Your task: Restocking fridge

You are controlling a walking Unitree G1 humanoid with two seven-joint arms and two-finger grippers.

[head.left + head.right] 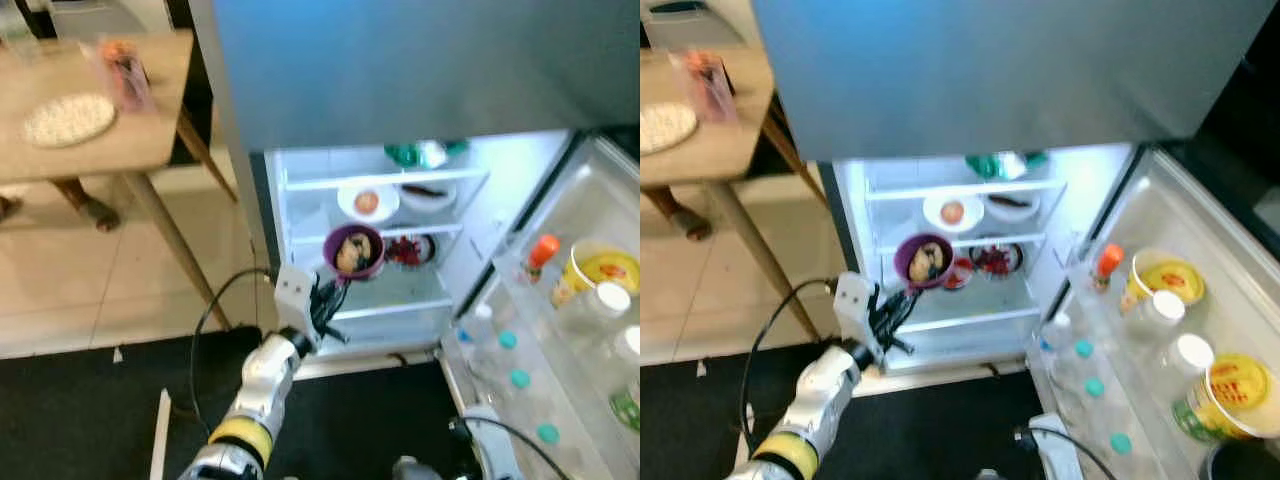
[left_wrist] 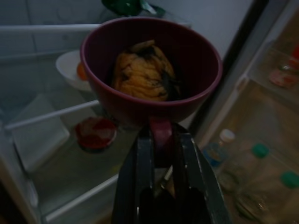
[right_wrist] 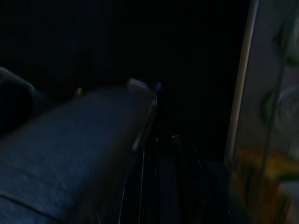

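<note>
A purple bowl (image 1: pixel 353 251) with yellow-brown food in it hangs in front of the open fridge's lower shelves (image 1: pixel 390 300). My left gripper (image 1: pixel 333 295) is shut on the bowl's small handle, seen up close as the bowl (image 2: pixel 149 70) above the black fingers (image 2: pixel 140 168). Inside the fridge, a white dish with an orange item (image 1: pixel 367 202) sits on a middle shelf, and a red-lidded container (image 1: pixel 408 250) stands just behind the bowl. The right wrist view is very dark; a grey rounded shape (image 3: pixel 79 140), the gripper's fingers and, at the right, the door rack with a yellow item can be made out.
The fridge door (image 1: pixel 590 300) stands open on the right, its racks holding capped bottles (image 1: pixel 510 355), a yellow tub (image 1: pixel 603 270) and an orange-capped bottle (image 1: pixel 541 252). A wooden table (image 1: pixel 90 110) with a plate stands at the left. A cable (image 1: pixel 215 310) loops by my left arm.
</note>
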